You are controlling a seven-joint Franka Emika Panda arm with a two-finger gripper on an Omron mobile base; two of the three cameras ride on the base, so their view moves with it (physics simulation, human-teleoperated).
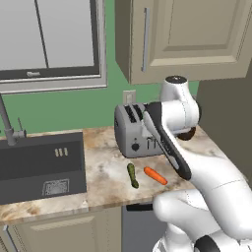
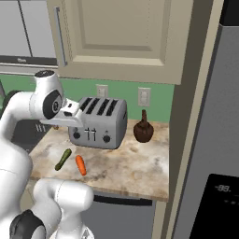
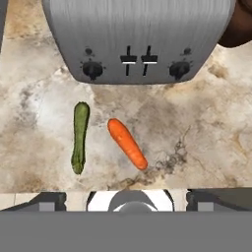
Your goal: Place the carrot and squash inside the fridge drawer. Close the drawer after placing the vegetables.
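Just in front of the brushed-steel four-slot toaster (image 3: 138, 39), the small bright orange tapered carrot (image 3: 127, 143) and the dark green, slightly curved squash (image 3: 79, 137) lie side by side, apart, on the beige marbled stone counter (image 3: 197, 138). Above them, touching neither, the two-finger gripper (image 3: 126, 199) hangs with its jaws spread wide and empty. Beside the toaster stands a dark brown round jug (image 2: 143, 129).

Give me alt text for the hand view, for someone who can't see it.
A green squash and an orange carrot lie side by side, apart, on a marbled counter in front of a silver toaster. A dark brown object peeks in at the upper right.
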